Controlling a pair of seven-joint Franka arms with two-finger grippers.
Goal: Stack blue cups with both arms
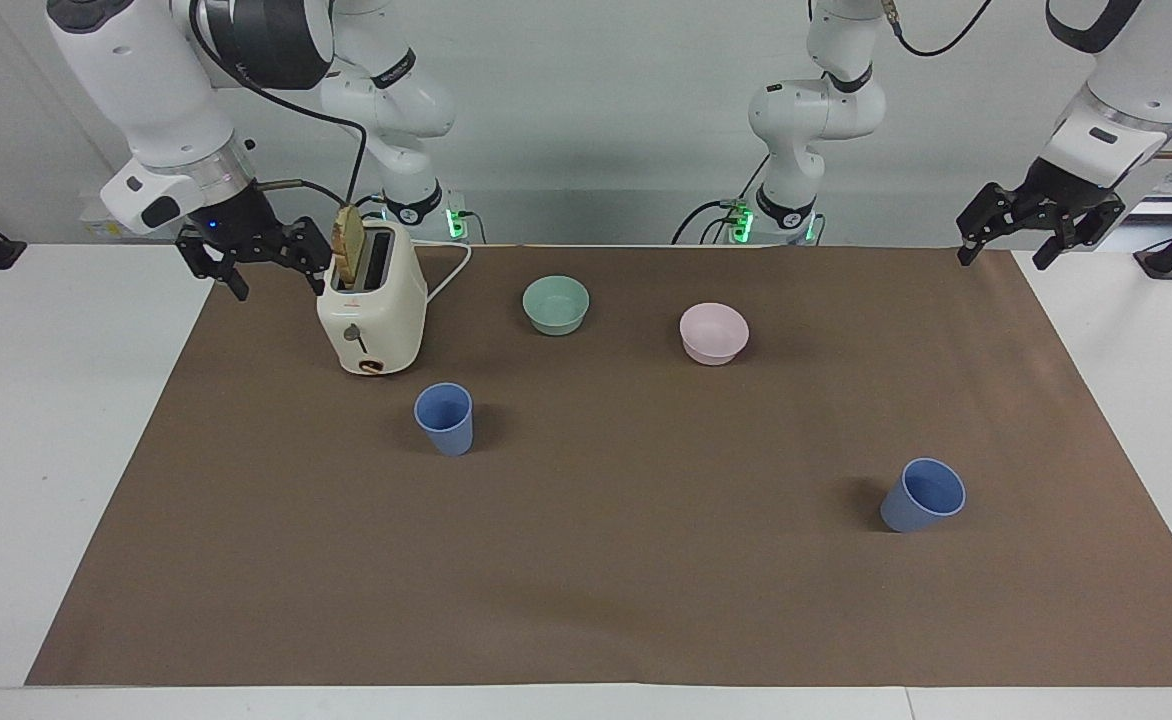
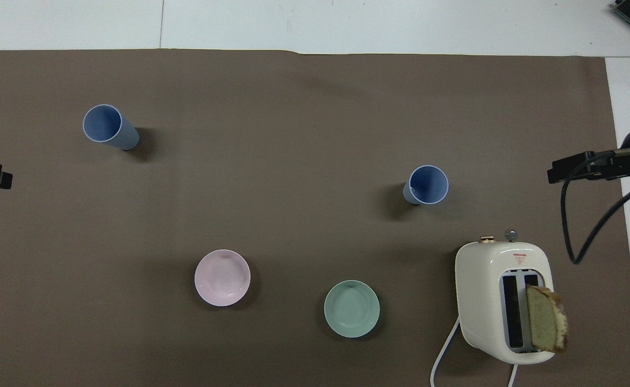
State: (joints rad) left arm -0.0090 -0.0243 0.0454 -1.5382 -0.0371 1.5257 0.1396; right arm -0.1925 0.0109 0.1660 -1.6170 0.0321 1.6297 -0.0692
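Stacking is judged not yet begun: the two blue cups stand upright and well apart on the brown paper mat (image 1: 646,600). One blue cup (image 1: 444,418) is placed just beside the cream toaster (image 1: 371,320), farther from the robots; the other blue cup (image 1: 923,495) is toward the left arm's end. Both are matte, tapered, handleless. The left gripper (image 1: 1038,225) and right gripper (image 1: 251,255) are held raised at the mat's corners, fingers spread wide, empty.

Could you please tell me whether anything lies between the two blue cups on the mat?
Nothing does: between the blue cup by the toaster and the other blue cup only bare brown mat shows, plainest in the overhead view.
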